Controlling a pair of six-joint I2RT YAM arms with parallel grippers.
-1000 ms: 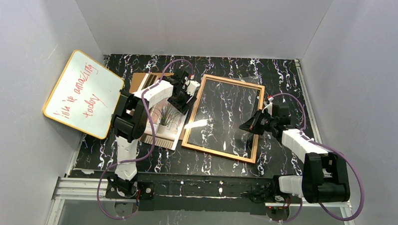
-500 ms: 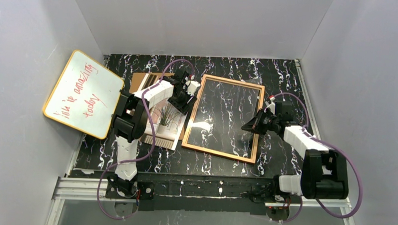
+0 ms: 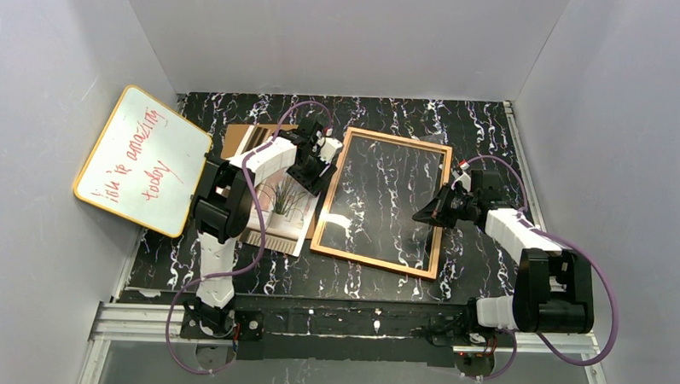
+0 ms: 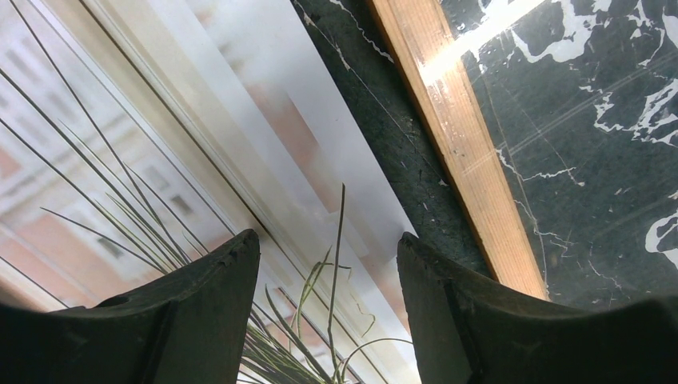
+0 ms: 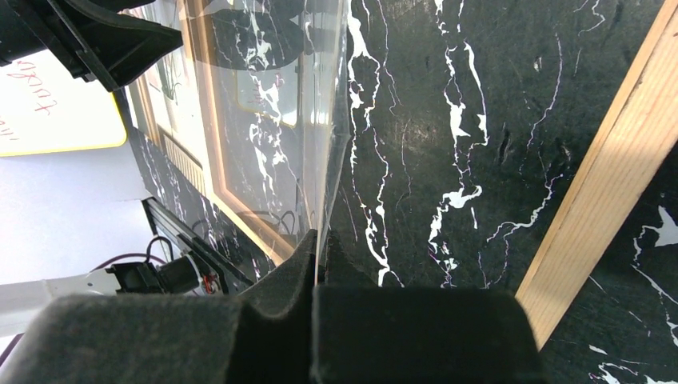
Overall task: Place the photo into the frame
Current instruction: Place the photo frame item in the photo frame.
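Note:
The photo, a print of a spiky plant in a beige room, lies face up on the table left of the frame. The frame is a thin orange-brown wooden rectangle lying flat. My left gripper hovers open over the photo's right edge, with nothing between its fingers; the frame's border runs just beside it. My right gripper is shut on the right edge of a clear transparent sheet, which it holds tilted up over the frame's opening. The frame's wooden border passes to its right.
A yellow-edged whiteboard with red writing leans against the left wall. A brown backing board lies behind the photo. White walls close in the black marbled table on three sides.
My right gripper has drawn slightly right with the clear sheet's edge, and the glare on the sheet has faded and shifted. The left arm has not moved.

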